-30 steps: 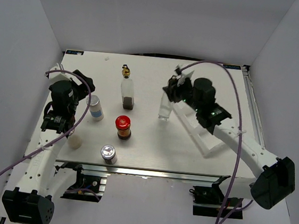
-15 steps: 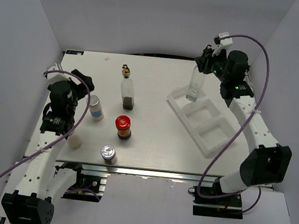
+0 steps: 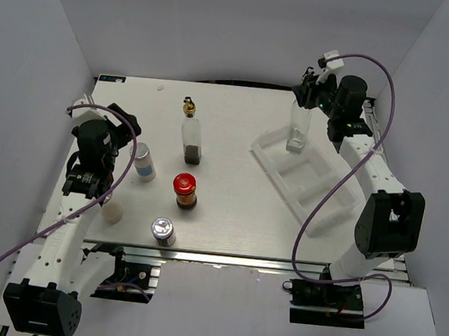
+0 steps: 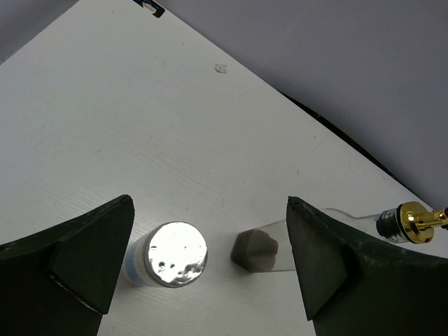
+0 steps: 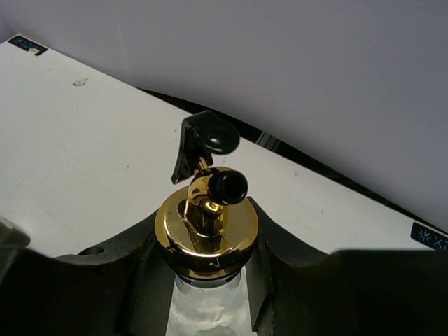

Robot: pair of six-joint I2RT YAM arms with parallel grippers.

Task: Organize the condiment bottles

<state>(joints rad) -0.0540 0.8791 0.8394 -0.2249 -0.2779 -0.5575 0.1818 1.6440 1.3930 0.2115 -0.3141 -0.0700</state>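
Observation:
My right gripper [image 3: 303,106] is shut on the neck of a tall clear glass bottle [image 3: 297,134] with a gold pourer [image 5: 206,224]. It holds the bottle upright with its base above the far compartment of the white tray [image 3: 276,181]. My left gripper [image 3: 125,135] is open and empty above a silver-lidded shaker [image 3: 145,162]. In the left wrist view the gripper [image 4: 208,231] frames that shaker [image 4: 173,253] and the second gold-pourer bottle [image 4: 262,250], which holds dark contents. That bottle [image 3: 190,136], a red-lidded jar [image 3: 184,189], another silver-lidded shaker [image 3: 162,230] and a cream bottle [image 3: 111,212] stand on the left half.
The tray lies diagonally on the right half of the white table [image 3: 227,216], and its two nearer compartments hold nothing. Purple cables loop off both arms. White walls enclose the table on three sides.
My right arm has carried the clear bottle from the table's middle to above the tray's far compartment. The left arm has not moved.

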